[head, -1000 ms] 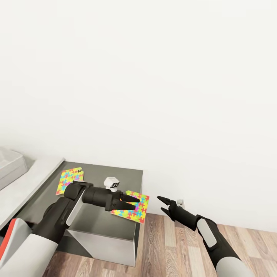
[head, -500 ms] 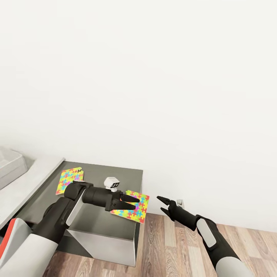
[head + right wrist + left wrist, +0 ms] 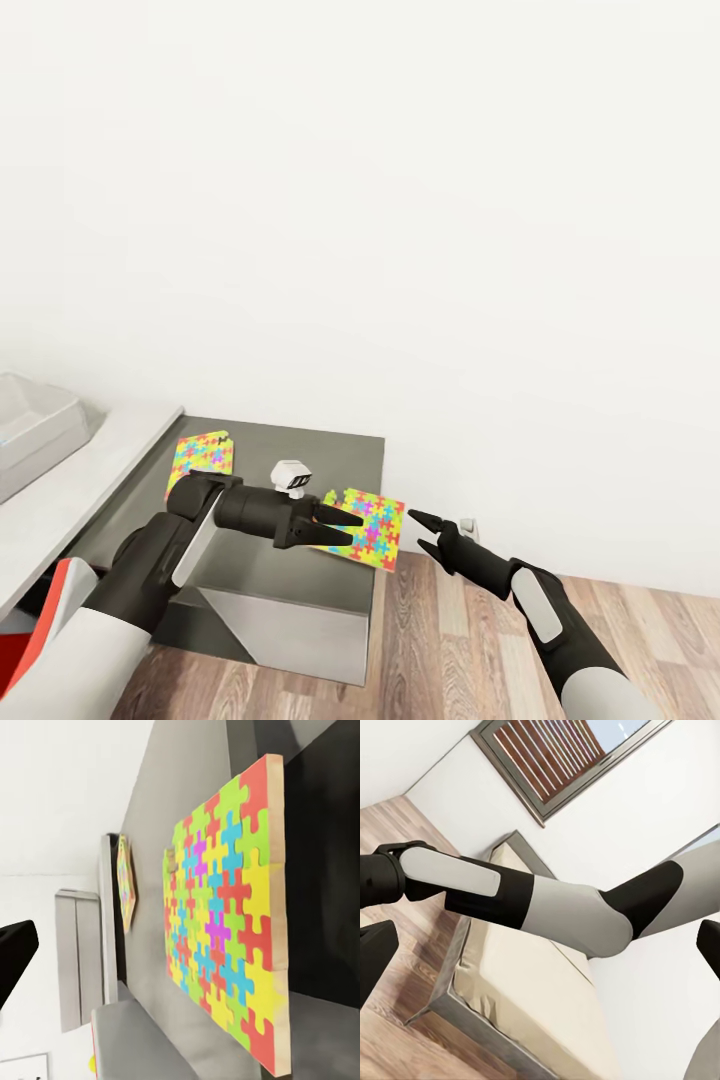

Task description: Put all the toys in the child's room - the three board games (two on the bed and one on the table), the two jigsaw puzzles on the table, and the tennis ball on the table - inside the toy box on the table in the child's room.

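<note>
Your left gripper hovers, fingers apart, over a flat multicoloured jigsaw puzzle overhanging the right edge of the dark grey surface. A second puzzle lies flat, far left. Your right gripper hangs parted over wood-plank floor. The pale toy box sits far left.

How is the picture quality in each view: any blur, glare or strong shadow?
Head view: sharp, even light, the wall nearly washed out. Right wrist view: the near puzzle is crisp, its colours flat and free of glare. Left wrist view: clear on the bed; the dark fingertips at the picture's edges look soft.
</note>
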Motion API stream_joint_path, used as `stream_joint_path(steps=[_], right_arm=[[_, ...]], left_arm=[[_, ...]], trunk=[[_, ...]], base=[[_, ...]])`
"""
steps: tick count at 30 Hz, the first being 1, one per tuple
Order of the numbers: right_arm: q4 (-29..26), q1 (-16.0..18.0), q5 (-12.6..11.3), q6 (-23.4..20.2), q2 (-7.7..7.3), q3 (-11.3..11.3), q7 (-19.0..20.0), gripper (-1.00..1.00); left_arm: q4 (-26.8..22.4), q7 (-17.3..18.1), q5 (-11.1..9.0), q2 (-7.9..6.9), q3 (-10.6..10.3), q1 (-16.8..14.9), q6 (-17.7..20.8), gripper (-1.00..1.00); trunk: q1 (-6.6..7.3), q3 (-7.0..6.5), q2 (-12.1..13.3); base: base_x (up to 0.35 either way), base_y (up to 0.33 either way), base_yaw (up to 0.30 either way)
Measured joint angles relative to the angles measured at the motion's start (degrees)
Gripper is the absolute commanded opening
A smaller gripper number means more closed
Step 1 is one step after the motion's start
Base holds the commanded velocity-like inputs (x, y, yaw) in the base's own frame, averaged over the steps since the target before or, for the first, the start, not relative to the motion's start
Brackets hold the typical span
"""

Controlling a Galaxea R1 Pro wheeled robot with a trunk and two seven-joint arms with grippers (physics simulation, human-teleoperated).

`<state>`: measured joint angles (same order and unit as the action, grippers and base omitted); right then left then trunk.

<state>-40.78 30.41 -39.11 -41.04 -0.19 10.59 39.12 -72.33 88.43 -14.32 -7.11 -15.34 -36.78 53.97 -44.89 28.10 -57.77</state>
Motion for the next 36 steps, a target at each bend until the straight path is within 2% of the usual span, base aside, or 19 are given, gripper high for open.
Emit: stream_joint_path(steps=[9, 11, 12, 16, 19, 20, 25, 36], right_arm=[[0.0, 0.02, 0.03, -0.01, 0.08, 0.01, 0.01, 1.0], [0.0, 0.04, 0.03, -0.01, 0.08, 0.01, 0.01, 1.0], [0.0, 0.04, 0.04, -0.01, 0.08, 0.01, -0.01, 1.0], [-0.01, 0.02, 0.06, -0.03, 0.15, 0.02, -0.06, 1.0], [-0.01, 0.03, 0.03, -0.02, 0.0, 0.01, -0.03, 1.0], [0.0, 0.02, 0.02, -0.01, -0.11, 0.01, -0.02, 1.0], [0.0, 0.04, 0.01, 0.0, -0.46, 0.02, 0.03, 1.0], [0.0, 0.01, 0.01, -0.01, -0.79, 0.09, 0.06, 1.0]], left_arm=[[0.0, -0.01, -0.1, 0.08, 0.0, 0.0, 0.0, 1.0], [-0.04, -0.01, -0.14, 0.93, -0.14, 0.0, 0.0, 1.0], [-0.06, -0.01, -0.12, 1.9, -0.45, 0.0, 0.03, 1.0], [-0.03, -1.13, 0.31, 7.63, -3.05, 0.0, 0.08, 1.0], [-0.02, -3.99, 1.38, 10.3, -4.61, 0.0, 0.18, 1.0], [-0.01, -4.95, 1.55, 10.72, -5.01, -0.01, 0.24, 1.0], [-0.04, -6.38, 1.74, 11.24, -5.53, -0.01, 0.34, 1.0], [0.07, -6.78, 2.02, 11.3, -5.52, -0.01, 0.28, 1.0]], trunk=[[0.0, 0.0, 0.0], [0.0, 0.0, 0.0], [0.0, 0.0, 0.0], [0.0, 0.0, 0.0], [0.0, 0.0, 0.0], [0.0, 0.0, 0.0], [0.0, 0.0, 0.0], [0.0, 0.0, 0.0]], base=[[-0.002, 0.008, 0.0], [0.0, 0.0, 0.0], [0.0, 0.0, 0.0], [0.0, 0.0, 0.0], [0.0, 0.0, 0.0], [0.0, 0.0, 0.0], [0.0, 0.067, 0.0], [0.01, 0.058, 0.0]])
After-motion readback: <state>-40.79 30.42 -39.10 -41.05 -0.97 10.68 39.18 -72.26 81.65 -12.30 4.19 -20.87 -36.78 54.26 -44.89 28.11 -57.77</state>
